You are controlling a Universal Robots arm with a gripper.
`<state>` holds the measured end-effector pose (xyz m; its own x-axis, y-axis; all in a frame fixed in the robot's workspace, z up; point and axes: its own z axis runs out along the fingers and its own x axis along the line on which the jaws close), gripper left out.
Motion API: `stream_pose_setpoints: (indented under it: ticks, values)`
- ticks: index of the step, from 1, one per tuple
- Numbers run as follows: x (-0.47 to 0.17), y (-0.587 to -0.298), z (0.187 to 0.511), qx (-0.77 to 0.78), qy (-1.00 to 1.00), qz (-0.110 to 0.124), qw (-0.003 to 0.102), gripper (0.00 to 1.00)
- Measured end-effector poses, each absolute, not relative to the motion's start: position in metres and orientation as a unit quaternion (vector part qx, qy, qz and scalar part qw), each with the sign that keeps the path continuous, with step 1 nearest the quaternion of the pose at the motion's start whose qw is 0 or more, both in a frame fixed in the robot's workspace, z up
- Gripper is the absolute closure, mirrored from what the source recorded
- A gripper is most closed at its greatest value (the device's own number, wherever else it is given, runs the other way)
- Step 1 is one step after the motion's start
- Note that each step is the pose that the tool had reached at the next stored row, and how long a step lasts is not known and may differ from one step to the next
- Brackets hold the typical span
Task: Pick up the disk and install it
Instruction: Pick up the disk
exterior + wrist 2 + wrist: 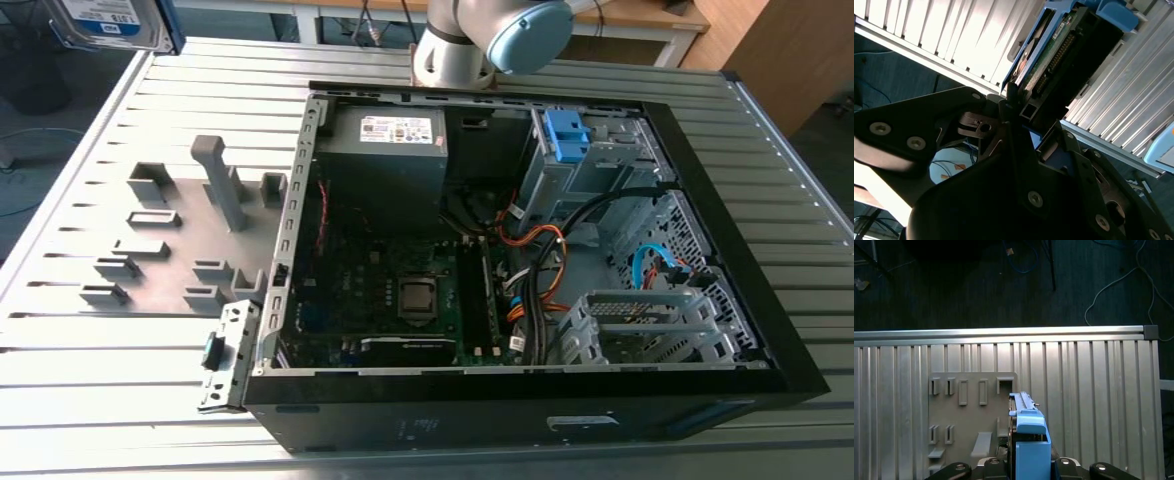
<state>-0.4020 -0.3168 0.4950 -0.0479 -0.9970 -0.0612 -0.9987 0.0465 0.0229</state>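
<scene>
The disk (104, 20), a silver drive with a white-and-blue label, hangs in the air at the exterior view's top left corner, above the far left edge of the table. In the second wrist view my gripper (1023, 114) is shut on the disk (1054, 55); its blue side rail and green circuit board stand out from between the black fingers (1011, 100). The first wrist view looks down along the disk (1026, 427), edge-on with its blue rail, held over the grey fixture plate (969, 410).
An open black computer case (747, 250) lies on the slatted metal table (94, 400), with an empty silver drive cage (641, 325) at its near right and a blue bracket (565, 135) in the far bay. Grey upright holders (214, 180) stand on the plate left of the case.
</scene>
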Motion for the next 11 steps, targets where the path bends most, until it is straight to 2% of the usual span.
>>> stream_pose_setpoints:
  ticks: [11]
  values:
    - [-0.4018, -0.3168, 0.4979, -0.69, 0.723, 0.029, 0.014, 0.64]
